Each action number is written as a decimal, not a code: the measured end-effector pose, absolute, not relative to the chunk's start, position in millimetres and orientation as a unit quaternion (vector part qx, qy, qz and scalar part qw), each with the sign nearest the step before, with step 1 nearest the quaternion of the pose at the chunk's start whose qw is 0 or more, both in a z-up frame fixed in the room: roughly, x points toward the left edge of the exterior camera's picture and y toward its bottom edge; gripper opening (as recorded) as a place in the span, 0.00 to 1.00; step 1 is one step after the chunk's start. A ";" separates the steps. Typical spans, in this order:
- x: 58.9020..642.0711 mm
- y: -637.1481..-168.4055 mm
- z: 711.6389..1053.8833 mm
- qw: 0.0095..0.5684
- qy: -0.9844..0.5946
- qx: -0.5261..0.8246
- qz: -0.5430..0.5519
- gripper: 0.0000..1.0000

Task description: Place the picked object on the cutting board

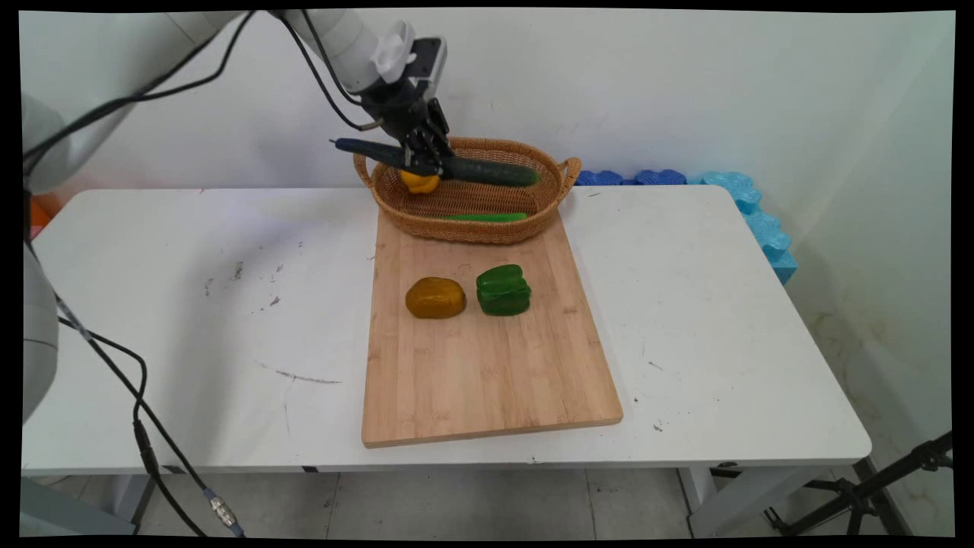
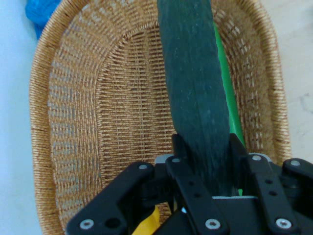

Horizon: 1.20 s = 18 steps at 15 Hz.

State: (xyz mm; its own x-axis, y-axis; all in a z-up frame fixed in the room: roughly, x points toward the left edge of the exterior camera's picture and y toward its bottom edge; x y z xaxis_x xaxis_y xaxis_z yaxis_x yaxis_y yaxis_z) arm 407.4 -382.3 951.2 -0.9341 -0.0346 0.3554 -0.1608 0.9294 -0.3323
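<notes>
My gripper [image 1: 426, 156] is shut on a long dark green cucumber [image 1: 487, 170], held level above the left half of the wicker basket [image 1: 548, 209]. In the hand view the cucumber [image 2: 195, 88] runs up from between my fingers over the basket's woven floor [image 2: 122, 122]. A yellow piece [image 1: 420, 183] lies in the basket just under the gripper, and a bright green long vegetable [image 1: 487, 218] rests along the basket's near wall. The same bright green vegetable [image 2: 227, 93] shows beside the cucumber in the hand view.
A wooden cutting board [image 1: 487, 380] lies in front of the basket, carrying a yellow-brown pepper [image 1: 434, 297] and a green bell pepper [image 1: 503, 290] side by side. Blue foam blocks [image 1: 753, 213] line the table's far right edge. Black cables hang at the left.
</notes>
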 end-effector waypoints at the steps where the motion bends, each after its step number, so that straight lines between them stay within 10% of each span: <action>1: 406.9 -375.4 959.0 0.178 -0.965 0.054 0.185 0.00; 18: 344.6 -213.7 978.0 0.229 -0.953 0.160 0.120 0.00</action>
